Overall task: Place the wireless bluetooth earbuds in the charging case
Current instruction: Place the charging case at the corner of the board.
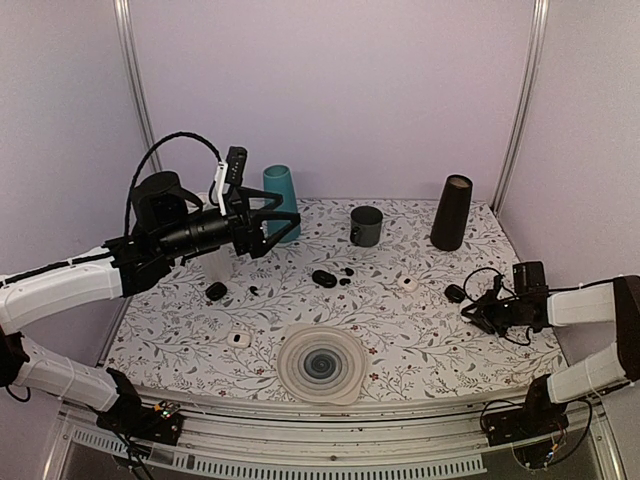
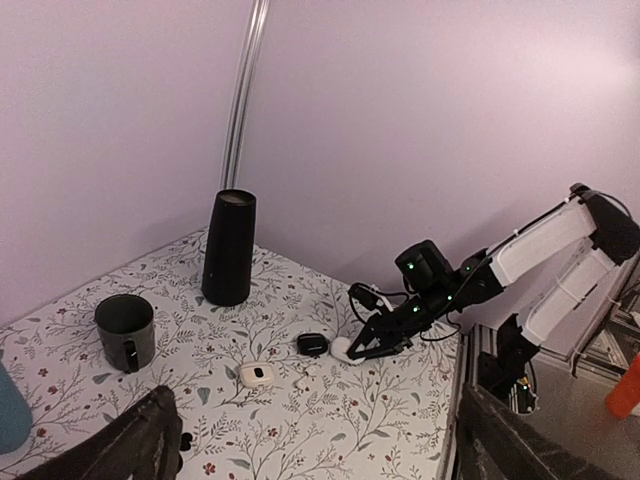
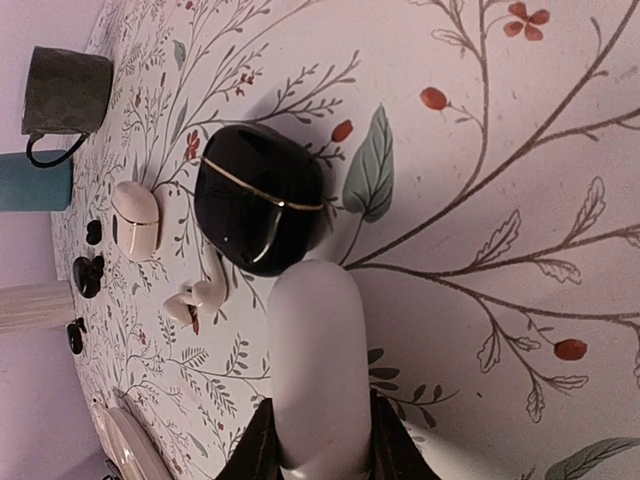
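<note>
My right gripper is shut on a closed white charging case that lies low on the floral table. Its far end almost touches a closed glossy black case. A pair of white wireless bluetooth earbuds lies loose just left of both cases. In the left wrist view the same white case sits in the right gripper next to the black case. My left gripper is raised at the back left, open and holding nothing. Black earbuds lie beside an open black case mid-table.
Another white case lies mid-right and one more front left. A black case sits at the left. A round ribbed mat is near the front edge. A dark mug, a teal cup and a tall black cup stand at the back.
</note>
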Robot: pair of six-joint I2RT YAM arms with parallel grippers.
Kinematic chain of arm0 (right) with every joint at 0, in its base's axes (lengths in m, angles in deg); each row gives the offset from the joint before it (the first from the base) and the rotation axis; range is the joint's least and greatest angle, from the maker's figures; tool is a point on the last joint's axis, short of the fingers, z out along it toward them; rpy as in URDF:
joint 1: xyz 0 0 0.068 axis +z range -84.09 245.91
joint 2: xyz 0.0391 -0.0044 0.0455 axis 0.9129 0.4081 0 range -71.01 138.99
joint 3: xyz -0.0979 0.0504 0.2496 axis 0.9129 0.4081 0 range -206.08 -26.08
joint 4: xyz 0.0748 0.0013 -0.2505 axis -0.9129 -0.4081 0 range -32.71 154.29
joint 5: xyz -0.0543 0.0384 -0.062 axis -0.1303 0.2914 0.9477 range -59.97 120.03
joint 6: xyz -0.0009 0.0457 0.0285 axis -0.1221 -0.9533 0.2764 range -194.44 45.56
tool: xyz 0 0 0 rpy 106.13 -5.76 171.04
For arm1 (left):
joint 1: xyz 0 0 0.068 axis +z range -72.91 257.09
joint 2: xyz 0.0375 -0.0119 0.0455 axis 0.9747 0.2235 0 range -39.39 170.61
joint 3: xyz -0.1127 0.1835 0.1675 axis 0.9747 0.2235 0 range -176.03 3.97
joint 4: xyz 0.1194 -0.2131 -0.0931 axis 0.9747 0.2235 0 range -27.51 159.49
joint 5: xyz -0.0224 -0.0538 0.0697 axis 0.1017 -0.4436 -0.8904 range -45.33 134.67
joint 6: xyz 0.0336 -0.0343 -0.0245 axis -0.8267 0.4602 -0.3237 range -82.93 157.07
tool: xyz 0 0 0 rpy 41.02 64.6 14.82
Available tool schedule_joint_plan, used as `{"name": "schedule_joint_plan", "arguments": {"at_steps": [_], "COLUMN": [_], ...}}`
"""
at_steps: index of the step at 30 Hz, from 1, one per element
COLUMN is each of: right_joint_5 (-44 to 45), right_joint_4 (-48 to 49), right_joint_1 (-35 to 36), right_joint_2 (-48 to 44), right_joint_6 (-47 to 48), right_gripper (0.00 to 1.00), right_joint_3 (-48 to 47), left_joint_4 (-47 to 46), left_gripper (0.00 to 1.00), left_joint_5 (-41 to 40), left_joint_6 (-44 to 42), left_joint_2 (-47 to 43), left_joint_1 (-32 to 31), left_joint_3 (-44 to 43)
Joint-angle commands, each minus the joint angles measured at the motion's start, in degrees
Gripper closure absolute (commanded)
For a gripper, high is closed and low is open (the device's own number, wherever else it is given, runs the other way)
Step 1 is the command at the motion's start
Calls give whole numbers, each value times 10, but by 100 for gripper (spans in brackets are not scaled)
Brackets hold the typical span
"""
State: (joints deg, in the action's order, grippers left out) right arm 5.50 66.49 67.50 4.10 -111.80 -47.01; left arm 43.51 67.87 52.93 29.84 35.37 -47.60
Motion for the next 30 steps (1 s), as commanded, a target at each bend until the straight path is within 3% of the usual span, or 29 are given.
{"name": "schedule_joint_plan", "arguments": {"at_steps": [1,17,30], "right_joint_5": [14,13,30], "right_joint_4": [-6,-34,-46], "right_joint_1": [-22,-87,-88], "right_joint_2": [15,125,133], "right_joint_6": [8,80,93], "right_gripper": [92,82,57], "right_joint_3": [-23,-132,-144], "left_joint_4": [-9,-9,-5], "left_gripper": [4,4,4], "left_joint_5": [-4,3,4], "left_joint_6": [0,2,1], "left_joint_2": [-9,-7,-11], "left_joint_1": [3,5,4], "left_joint_3": [8,1,4]}}
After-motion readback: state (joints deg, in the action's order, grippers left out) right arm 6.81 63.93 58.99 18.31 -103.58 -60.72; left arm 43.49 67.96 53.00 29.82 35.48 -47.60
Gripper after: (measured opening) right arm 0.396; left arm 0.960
